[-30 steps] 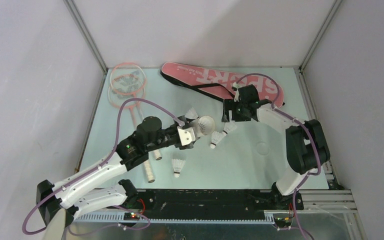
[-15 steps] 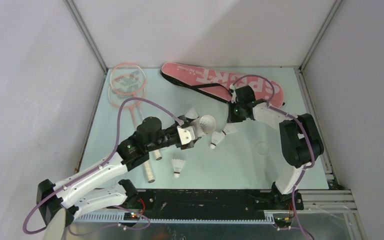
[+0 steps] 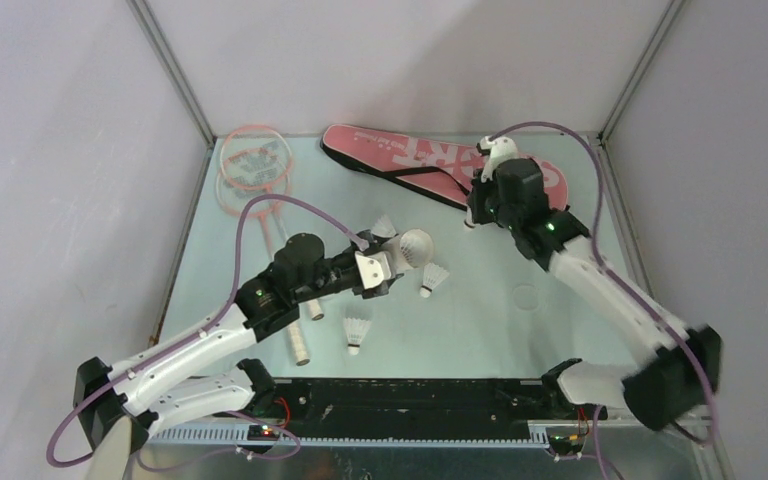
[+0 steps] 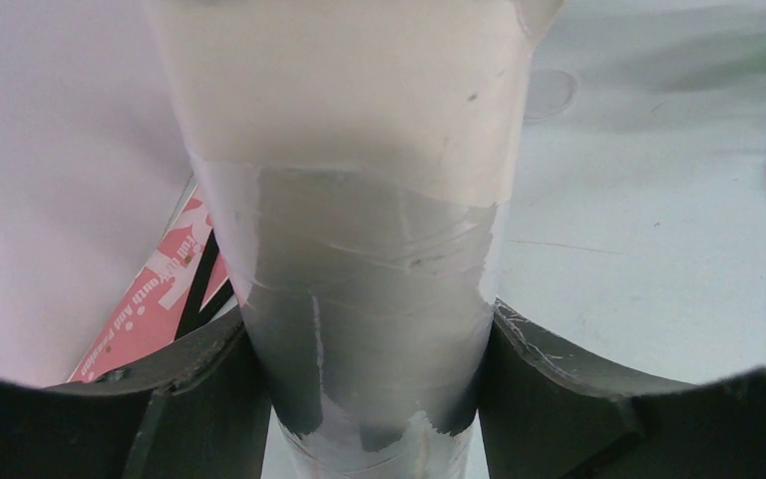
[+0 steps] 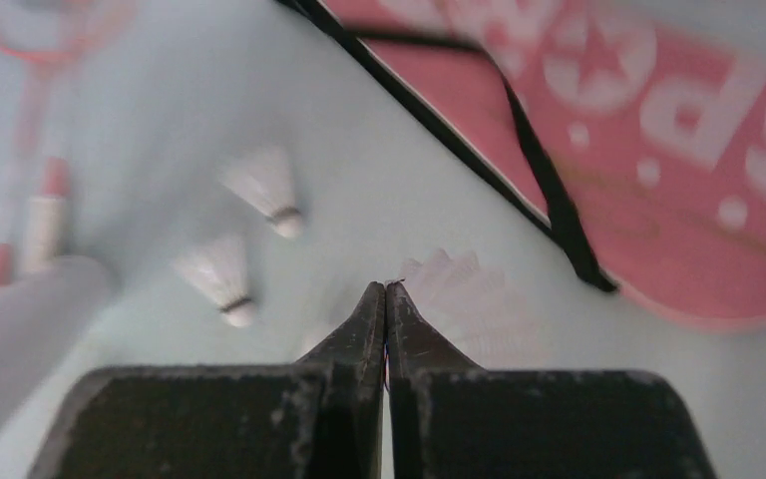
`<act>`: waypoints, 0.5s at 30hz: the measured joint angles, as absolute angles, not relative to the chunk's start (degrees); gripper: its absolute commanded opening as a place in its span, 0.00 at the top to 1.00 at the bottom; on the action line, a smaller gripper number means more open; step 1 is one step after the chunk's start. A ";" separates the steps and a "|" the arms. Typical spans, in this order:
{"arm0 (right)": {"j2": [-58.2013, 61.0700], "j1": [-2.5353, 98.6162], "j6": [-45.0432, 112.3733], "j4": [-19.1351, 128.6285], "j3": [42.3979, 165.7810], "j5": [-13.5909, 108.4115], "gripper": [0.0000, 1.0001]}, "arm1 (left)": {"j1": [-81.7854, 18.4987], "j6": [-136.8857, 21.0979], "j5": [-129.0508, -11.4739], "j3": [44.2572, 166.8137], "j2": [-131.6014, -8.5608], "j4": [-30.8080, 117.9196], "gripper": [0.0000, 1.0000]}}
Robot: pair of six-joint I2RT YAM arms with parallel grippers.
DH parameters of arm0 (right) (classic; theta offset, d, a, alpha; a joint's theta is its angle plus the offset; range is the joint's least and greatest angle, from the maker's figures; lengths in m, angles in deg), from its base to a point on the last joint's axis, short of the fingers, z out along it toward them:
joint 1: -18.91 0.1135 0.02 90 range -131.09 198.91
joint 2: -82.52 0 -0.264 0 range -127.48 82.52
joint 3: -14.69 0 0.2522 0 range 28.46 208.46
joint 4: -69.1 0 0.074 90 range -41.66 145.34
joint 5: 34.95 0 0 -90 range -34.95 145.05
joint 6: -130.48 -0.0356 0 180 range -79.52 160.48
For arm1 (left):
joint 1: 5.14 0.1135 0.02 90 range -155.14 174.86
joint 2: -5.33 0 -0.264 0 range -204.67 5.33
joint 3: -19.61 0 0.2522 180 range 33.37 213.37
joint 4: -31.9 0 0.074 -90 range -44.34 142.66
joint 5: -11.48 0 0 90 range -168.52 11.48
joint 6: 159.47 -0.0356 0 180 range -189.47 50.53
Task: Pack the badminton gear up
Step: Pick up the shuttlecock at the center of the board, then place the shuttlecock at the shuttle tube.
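Right pincer (image 5: 387, 291) now up by pink bag (image 5: 678, 160), pinching shuttlecock (image 5: 471, 301) at its tips; left pincer (image 4: 369, 389) tight round tube (image 4: 354, 150).

The tube (image 4: 349, 200) is milky, half see-through plastic with shiny clear tape wound round it, a bit wrinkly. The left end effector (image 4: 364, 359) has matt black plastic fingers, scuffed pale along the edges. The right end effector (image 5: 386, 299) is the same black stuff, grainy up close. Tabletop (image 4: 638, 249) is smooth, matt and pale, with a few fine scratches. Bag (image 5: 658, 150) looks like smooth pink fabric with white print and a black woven strap (image 5: 549, 190). The shuttlecock (image 5: 469, 299) is white feathers.
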State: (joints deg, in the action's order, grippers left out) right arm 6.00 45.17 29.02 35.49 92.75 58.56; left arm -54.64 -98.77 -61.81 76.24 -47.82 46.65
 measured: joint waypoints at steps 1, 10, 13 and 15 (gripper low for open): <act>9.79 47.10 30.11 36.27 92.66 59.63 1.00 | -54.64 -98.75 -61.81 76.24 -47.97 46.52 0.61; 37.33 65.11 37.58 48.14 89.97 60.31 1.00 | -54.64 -98.38 -61.81 76.24 -49.72 45.32 0.61; 39.38 68.28 39.09 50.61 89.84 59.26 1.00 | -54.64 -98.38 -61.81 76.24 -50.16 45.30 0.61; 39.21 70.22 40.01 51.09 89.49 59.00 1.00 | -54.64 -98.36 -61.81 76.24 -50.31 45.32 0.61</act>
